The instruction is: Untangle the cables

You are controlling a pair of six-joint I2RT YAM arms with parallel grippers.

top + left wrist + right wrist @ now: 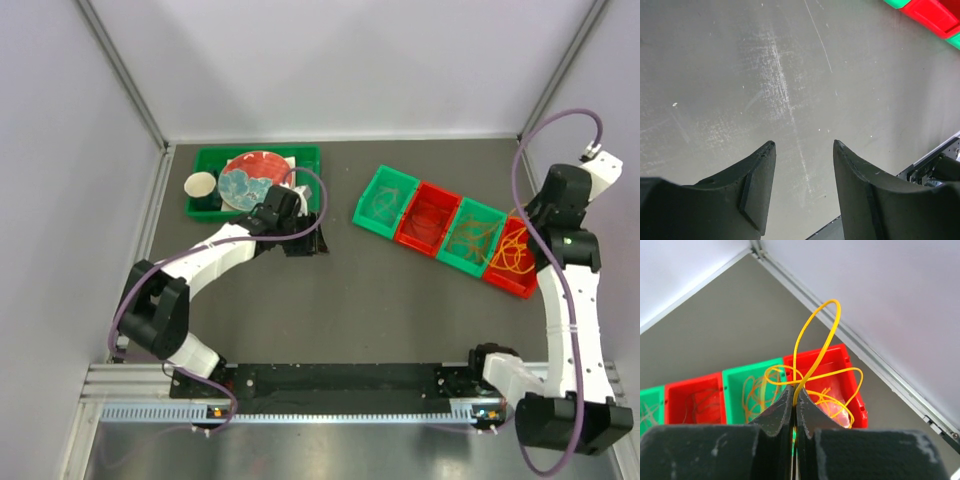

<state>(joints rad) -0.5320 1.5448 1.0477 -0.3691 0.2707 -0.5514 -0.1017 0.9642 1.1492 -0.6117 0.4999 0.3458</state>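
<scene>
My right gripper [795, 392] is shut on a yellow cable [825, 325]. The cable loops up above the fingertips and trails down into the end red bin [852, 365], where more yellow cables lie. Beside it, a green bin [735, 377] holds orange cables [752, 390], and a second red bin [692, 382] holds dark red ones. In the top view the four bins run in a slanted row, with my right gripper [532, 220] above the rightmost red bin [497, 278]. My left gripper [804, 143] stands open over bare table, nothing between its fingers, left of the row [303, 242].
A green tray [205, 158] at the back left carries a red and blue plate [252, 180] and a beige cup [200, 185]. The leftmost green bin [368, 195] holds thin brownish cables. White walls enclose the table, close on the right. A metal rail [340, 385] runs along the front.
</scene>
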